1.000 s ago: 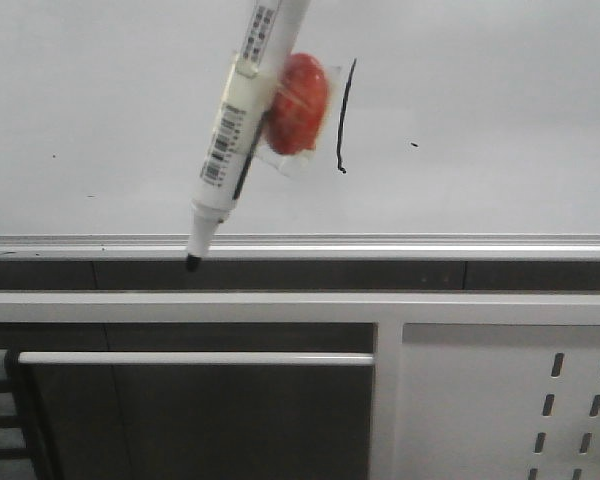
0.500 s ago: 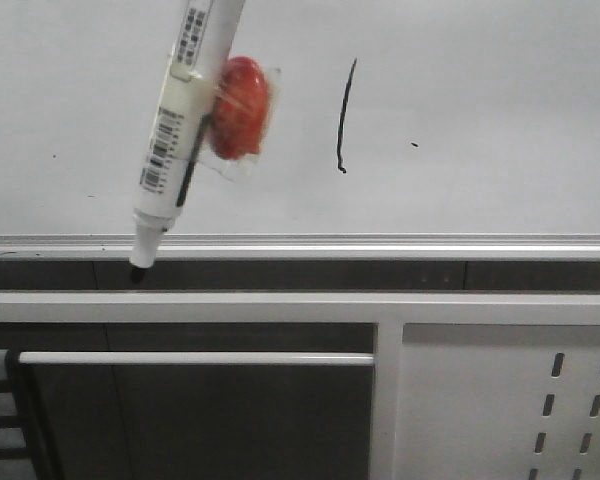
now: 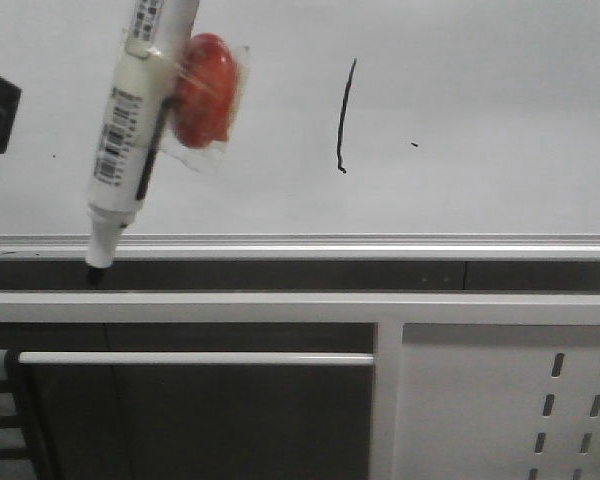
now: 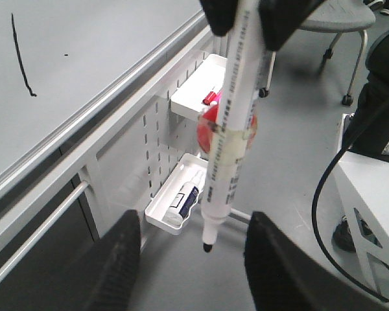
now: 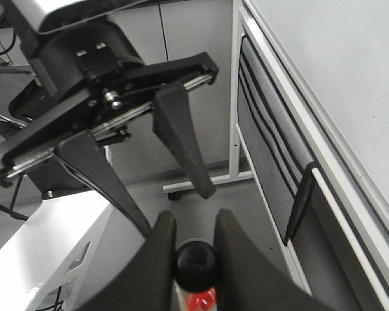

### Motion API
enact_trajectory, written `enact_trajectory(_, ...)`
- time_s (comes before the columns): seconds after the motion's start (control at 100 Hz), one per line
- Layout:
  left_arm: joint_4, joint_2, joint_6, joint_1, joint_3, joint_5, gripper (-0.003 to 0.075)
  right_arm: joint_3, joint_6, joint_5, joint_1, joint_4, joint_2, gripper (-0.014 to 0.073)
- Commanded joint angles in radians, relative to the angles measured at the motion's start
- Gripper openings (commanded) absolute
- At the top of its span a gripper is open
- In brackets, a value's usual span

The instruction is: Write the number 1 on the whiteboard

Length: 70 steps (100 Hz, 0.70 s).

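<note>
Pinching the light, stiff, slick marker [image 3: 130,130] at its cap end, the right gripper [image 5: 194,249] hangs it beside the whiteboard [image 3: 480,120], the 1 [image 3: 345,115] off to its side; left gripper [image 4: 188,249] gapes empty.

The number 1 [image 3: 344,115] is a black stroke on the white-grey whiteboard [image 3: 480,100]. The marker [image 3: 130,130] is white with a black barcode; the ball [image 3: 202,90] is red.

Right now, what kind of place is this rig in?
Probably an office or lab room: a framed whiteboard with a marker stroke, a perforated metal panel holding small supply trays, and a wheeled chair on grey flooring.
</note>
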Motion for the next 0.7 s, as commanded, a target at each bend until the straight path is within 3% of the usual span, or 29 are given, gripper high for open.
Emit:
enact_trajectory(0.0,-0.080,0.009,0.030,0.000,-0.030,-0.016,0.0335,-0.037,-0.010,-0.034,0.009,0.035,-0.011,-0.0068)
enact_trajectory(0.69,-0.150,0.009,0.079,0.000,-0.030,0.048,0.0335,-0.079,-0.010,-0.072,0.037,0.035,0.010,-0.0068)
